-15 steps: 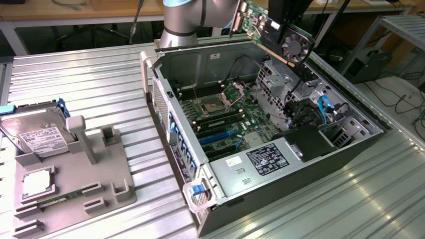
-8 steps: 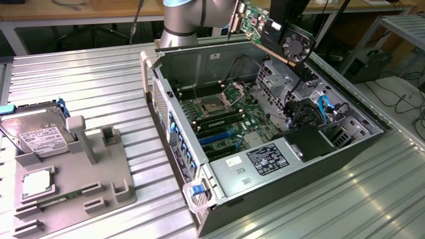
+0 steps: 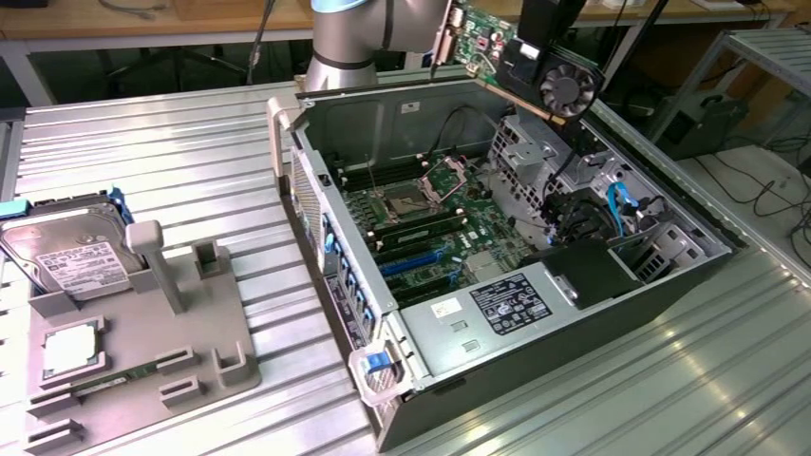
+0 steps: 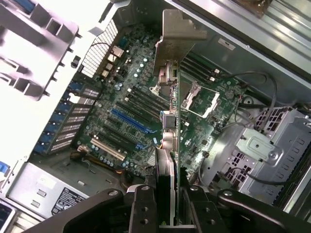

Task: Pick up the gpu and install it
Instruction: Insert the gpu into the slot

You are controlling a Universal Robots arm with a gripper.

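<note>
One half of the job looks done, judging by the exterior view: the gpu [image 3: 514, 52], a thin flat circuit card with a green board face, a round black fan and a silver metal end bracket, is off the worktop and hangs in the air over the far upper corner of the open dark-grey computer case [image 3: 659, 285]. It sits tilted, fan toward the exterior view's right, well above the green motherboard [image 3: 431, 223] inside the case. On the ribbed metal worktop [image 3: 152, 142] toward the exterior view's left, a grey plastic parts holder [image 3: 190, 323] carries a silver boxy hard drive with a white label [image 3: 70, 256]; both are well apart from the card. The grey arm [image 3: 348, 38] rises behind the case.

From the wrist view, the gripper [image 4: 167, 204] has its black fingers [image 4: 143, 206] pinching the card's edge from both sides, the card seen edge-on between them with its silver bracket [image 4: 177, 36] pointing away toward the case. Beneath it lies the motherboard with a long blue expansion slot [image 4: 129, 120] and a pale one [image 4: 109, 151] just beside the card's line, none touched by it. My reading is that picking up is complete and seating is not: the card is clear of every slot and the bracket is not yet at the case's rear openings.
</note>
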